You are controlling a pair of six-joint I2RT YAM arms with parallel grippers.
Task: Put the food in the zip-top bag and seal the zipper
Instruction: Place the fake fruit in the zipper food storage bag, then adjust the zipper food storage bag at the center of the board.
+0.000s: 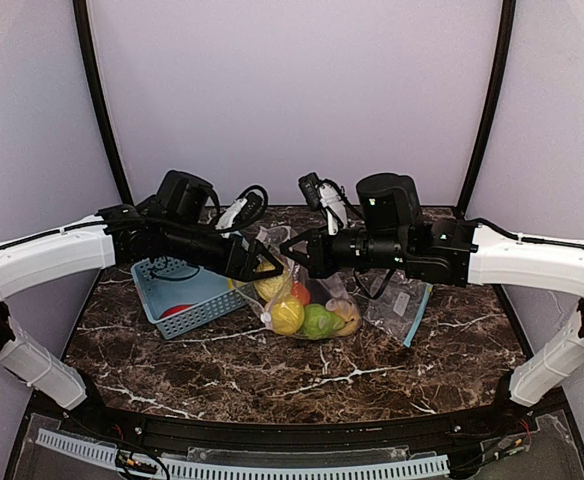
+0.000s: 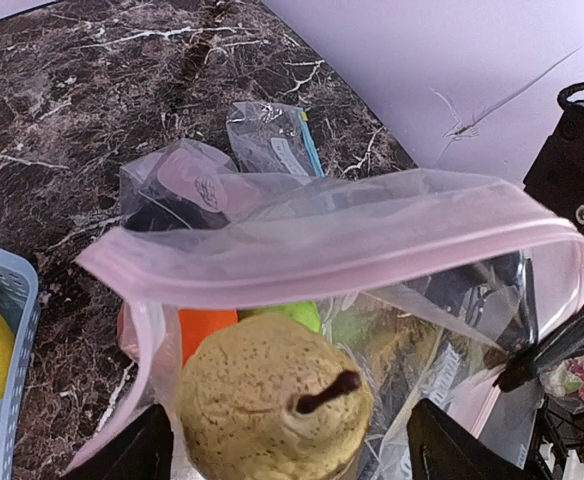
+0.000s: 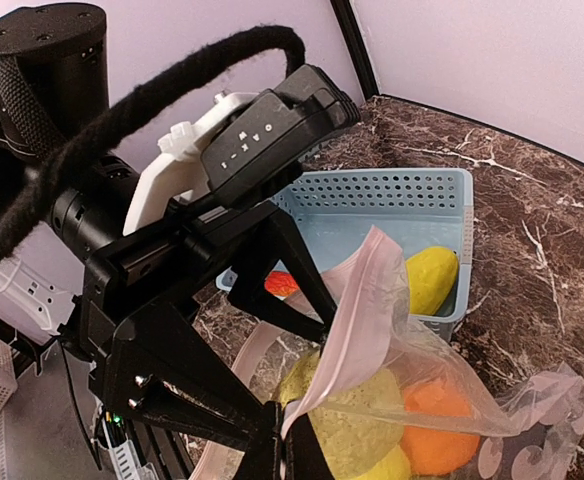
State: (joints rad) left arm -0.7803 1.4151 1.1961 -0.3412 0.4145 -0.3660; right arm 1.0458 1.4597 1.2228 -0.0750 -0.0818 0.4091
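Left claw point(image 2: 292, 445) wide, straddling pear point(image 2: 262, 390) in zip-top bag point(image 2: 352, 240) mouth, stem toward wrist; right claw point(image 3: 287, 445) pinches bag rim.

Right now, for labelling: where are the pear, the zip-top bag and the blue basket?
pear point(image 2: 262, 385), left wrist view, on its speckled yellow skin.
zip-top bag point(image 2: 322, 260), left wrist view, on its pink zipper strip.
blue basket point(image 1: 207, 312), top external view, on its near perforated wall.
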